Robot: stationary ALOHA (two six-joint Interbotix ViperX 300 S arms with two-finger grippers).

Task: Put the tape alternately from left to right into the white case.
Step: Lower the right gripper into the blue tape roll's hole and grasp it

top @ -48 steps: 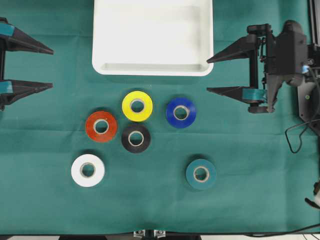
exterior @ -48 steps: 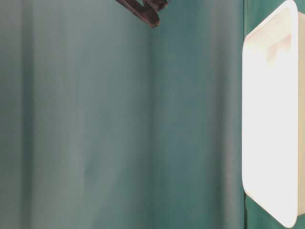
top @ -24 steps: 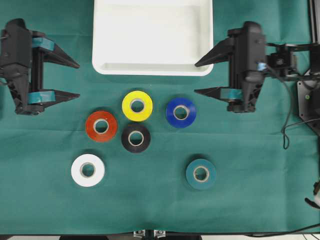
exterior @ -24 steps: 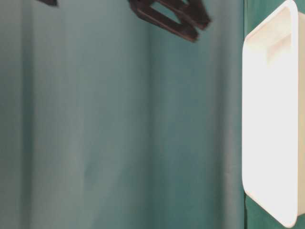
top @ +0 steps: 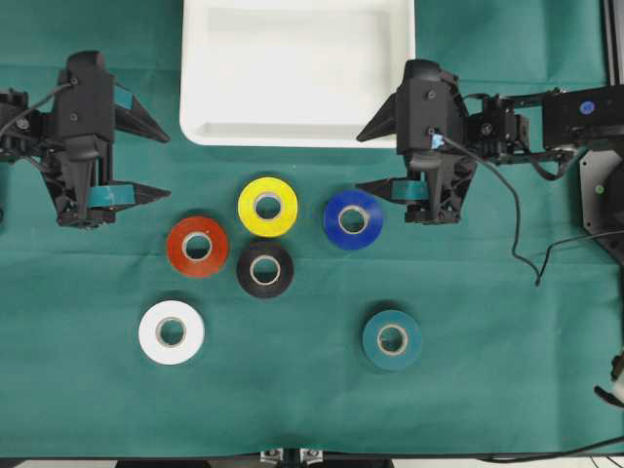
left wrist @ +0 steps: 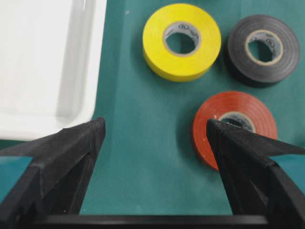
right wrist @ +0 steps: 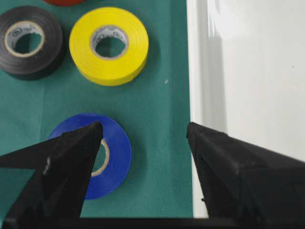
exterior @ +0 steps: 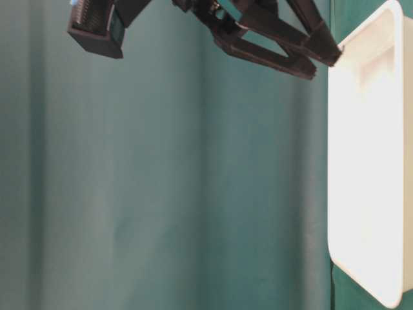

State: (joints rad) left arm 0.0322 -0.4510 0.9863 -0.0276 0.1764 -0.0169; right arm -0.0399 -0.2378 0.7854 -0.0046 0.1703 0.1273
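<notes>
I had both tools spread wide and carrying nothing.

Left gripper [top: 156,163]: jaws apart, tips pointing toward the middle of the table. Through its wrist camera the red roll [left wrist: 234,125] lay just past the right-hand finger, which covered part of its near edge; whether finger and roll touched I could not tell. Farther out ahead sat the yellow roll [left wrist: 181,41], and beside that the black roll [left wrist: 262,47]. Off the left-hand finger was a corner of the white case [left wrist: 47,67], nothing in the part I could see.

Right gripper [top: 372,159]: jaws equally wide, tips pointing back toward the left gripper. The blue roll [right wrist: 113,155] lay partly under its left-hand finger in the wrist view, gap or contact unclear. The case rim ran just off the other finger.

Farther from both tools, overhead: the white roll [top: 172,332] lay below the left gripper, beyond the red one. The teal roll [top: 392,339] lay below the right gripper, well apart from the cluster. All six rolls lay flat on the green cloth [top: 507,370], outside the case.

Table-level view showed only the dark fingers near the case edge.
</notes>
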